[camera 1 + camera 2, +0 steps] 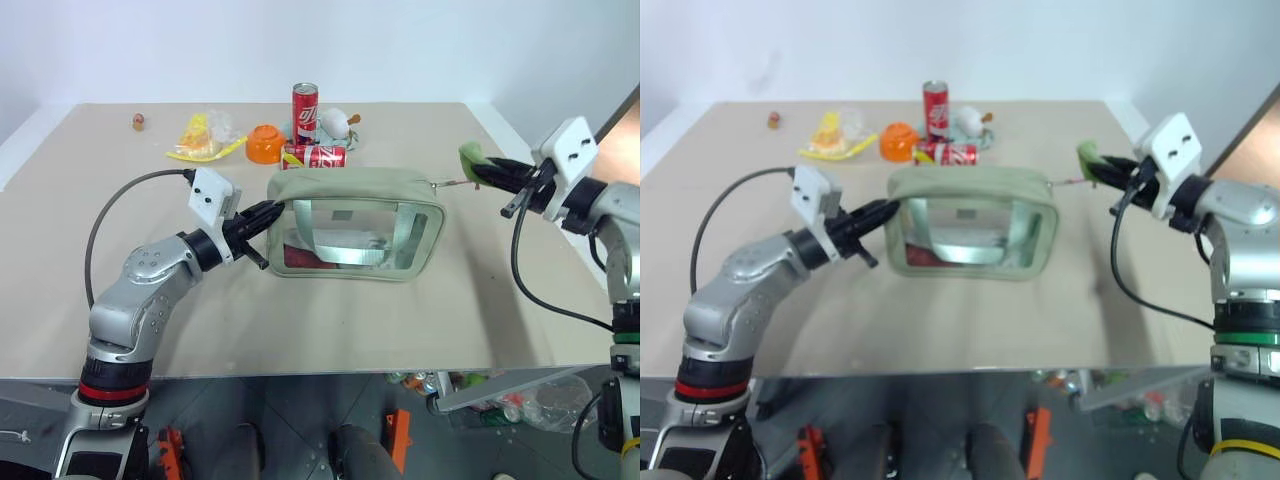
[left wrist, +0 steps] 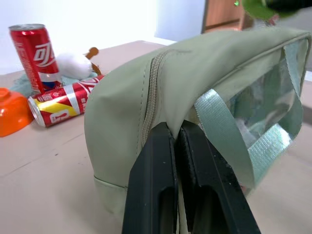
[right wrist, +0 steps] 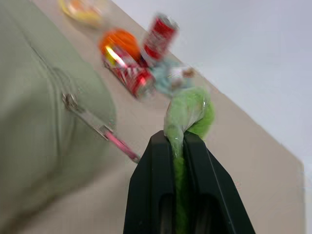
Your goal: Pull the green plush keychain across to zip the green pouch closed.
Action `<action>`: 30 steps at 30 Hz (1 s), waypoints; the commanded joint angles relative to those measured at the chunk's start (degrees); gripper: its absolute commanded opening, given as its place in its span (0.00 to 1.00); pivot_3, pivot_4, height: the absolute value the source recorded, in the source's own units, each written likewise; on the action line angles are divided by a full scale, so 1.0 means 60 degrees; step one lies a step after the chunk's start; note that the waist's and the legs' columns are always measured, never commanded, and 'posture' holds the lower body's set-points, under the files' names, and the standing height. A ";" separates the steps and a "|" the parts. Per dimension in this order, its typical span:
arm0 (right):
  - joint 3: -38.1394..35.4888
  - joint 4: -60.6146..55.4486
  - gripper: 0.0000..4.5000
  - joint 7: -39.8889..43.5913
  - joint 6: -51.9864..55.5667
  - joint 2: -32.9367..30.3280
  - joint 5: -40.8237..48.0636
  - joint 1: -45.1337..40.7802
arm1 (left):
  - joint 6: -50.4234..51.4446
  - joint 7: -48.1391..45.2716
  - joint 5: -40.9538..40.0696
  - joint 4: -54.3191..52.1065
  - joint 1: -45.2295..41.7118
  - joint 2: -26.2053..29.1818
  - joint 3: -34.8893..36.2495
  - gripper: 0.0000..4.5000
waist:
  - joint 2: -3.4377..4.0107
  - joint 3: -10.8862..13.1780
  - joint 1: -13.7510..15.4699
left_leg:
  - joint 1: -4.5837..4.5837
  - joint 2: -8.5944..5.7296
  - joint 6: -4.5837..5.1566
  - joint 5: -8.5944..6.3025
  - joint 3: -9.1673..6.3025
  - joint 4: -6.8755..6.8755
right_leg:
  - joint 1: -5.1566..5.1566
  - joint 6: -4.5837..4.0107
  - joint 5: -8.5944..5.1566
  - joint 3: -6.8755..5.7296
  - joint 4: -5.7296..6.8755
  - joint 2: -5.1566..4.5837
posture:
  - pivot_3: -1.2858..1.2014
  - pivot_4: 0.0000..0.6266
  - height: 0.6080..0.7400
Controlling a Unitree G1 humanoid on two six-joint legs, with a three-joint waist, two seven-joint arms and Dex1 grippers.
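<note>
Fuzzy green plush keychain (image 3: 187, 114); boxy fabric green pouch (image 1: 350, 190).

Green pouch (image 1: 355, 222) upright mid-table, zipper closed; green plush keychain (image 1: 472, 156) stretched off its right end.

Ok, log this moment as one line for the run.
left gripper: shut on green pouch end | right gripper: shut on green plush keychain, cord taut | zipper: appears closed

Pale sage green pouch (image 1: 355, 215) with clear window sides; lime-green plush keychain (image 1: 470, 155) on pink cord; black claws; red cans (image 1: 305, 112); orange bowl (image 1: 265, 144); beige counter (image 1: 400, 310)
</note>
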 commanded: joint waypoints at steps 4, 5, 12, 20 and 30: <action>0.0231 -0.1169 0.01 -0.1560 0.0533 0.1142 -0.0441 0.1152 | -0.0216 0.0599 0.0385 -0.0482 0.0214 -0.0025 0.0199 0.00 | -0.0001 -0.0001 -0.0063 | 0.0005 0.0000 -0.0003 0.0005 0.0002 0.0005 | 0.0002 0.0016 0.0004 0.0006 0.0002 0.0002 | 0.52 0.24 1.00; 0.0361 -0.1389 0.01 -0.1672 0.0604 0.1373 -0.0476 0.1353 | -0.0202 0.0632 0.0391 -0.0493 0.0221 -0.0061 0.0181 0.00 | -0.0006 -0.0004 -0.0087 | 0.0008 0.0000 -0.0001 0.0008 0.0002 0.0005 | 0.0006 0.0020 0.0005 0.0006 0.0002 0.0004 | 0.52 0.24 1.00; 0.1383 -0.1404 0.01 -0.1815 0.0015 0.2494 -0.1060 0.2375 | -0.0082 0.1142 0.0458 -0.0444 0.0127 -0.0468 0.0148 0.00 | -0.0002 -0.0003 -0.0110 | 0.0030 0.0004 -0.0004 0.0013 0.0010 0.0007 | 0.0021 0.0054 0.0004 0.0019 0.0004 0.0010 | 0.52 0.24 1.00; 0.0071 -0.1235 0.16 -0.1751 0.0417 0.2812 0.0475 0.1532 | -0.0216 0.1080 -0.0004 -0.0206 0.0189 -0.0722 0.0582 0.16 | -0.0001 -0.0002 -0.0123 | 0.0058 0.0006 0.0000 0.0016 0.0013 0.0005 | 0.0026 0.0046 0.0030 0.0061 0.0003 0.0043 | 0.52 0.24 1.00; -0.1760 -0.3932 0.93 -0.0825 0.2759 0.1821 0.3293 0.2134 | 0.0409 0.0037 -0.1972 -0.0357 0.0154 0.0184 0.2149 0.92 | -0.0003 -0.0001 -0.0100 | 0.0031 0.0005 0.0000 0.0008 0.0009 -0.0008 | 0.0006 0.0058 0.0009 0.0058 -0.0003 0.0040 | 0.52 0.24 1.00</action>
